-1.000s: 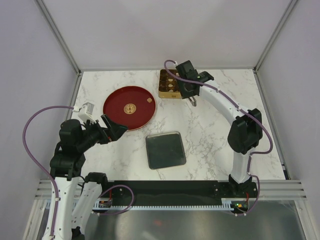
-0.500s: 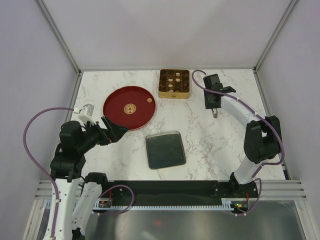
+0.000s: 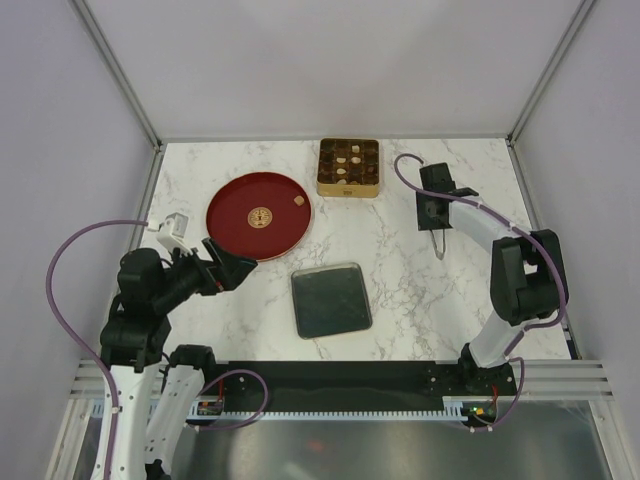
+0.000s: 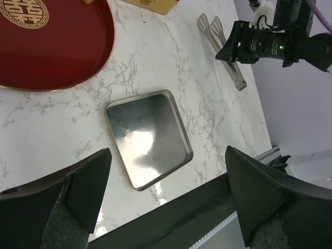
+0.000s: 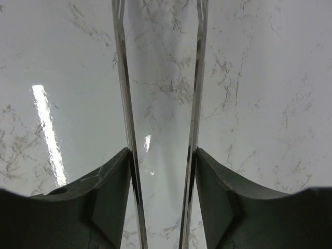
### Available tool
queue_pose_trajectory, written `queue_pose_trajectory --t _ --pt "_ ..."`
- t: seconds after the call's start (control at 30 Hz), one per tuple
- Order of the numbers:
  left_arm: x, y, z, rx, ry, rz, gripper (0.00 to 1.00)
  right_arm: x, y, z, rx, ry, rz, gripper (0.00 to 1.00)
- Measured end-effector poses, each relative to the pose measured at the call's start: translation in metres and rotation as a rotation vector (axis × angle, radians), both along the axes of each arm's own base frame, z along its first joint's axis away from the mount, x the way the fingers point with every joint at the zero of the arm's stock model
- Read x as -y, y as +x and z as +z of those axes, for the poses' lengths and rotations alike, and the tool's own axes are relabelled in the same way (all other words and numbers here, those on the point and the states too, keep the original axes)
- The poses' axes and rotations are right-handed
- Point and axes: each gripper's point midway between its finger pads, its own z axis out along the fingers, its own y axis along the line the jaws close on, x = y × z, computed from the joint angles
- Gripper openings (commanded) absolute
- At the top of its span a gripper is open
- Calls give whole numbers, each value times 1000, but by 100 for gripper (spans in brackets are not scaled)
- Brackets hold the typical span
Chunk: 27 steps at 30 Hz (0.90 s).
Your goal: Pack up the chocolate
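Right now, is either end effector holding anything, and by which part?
The right end effector grips the metal tongs, fingers pressing the outsides of both arms partway along. The left end effector is open, empty.

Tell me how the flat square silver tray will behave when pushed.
The flat square silver metal tray looks smooth on the polished marble table, so it would probably slide easily. It lies flat and low, so tipping seems unlikely. Thin metal: likely stiff and light.
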Motion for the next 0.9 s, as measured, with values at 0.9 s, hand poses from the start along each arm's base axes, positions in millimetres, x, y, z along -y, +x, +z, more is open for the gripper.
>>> queue_pose_trajectory --t 0.9 --pt "10 -5 -13 -60 -26 -67 99 25 -19 -15 -152 -25 -49 98"
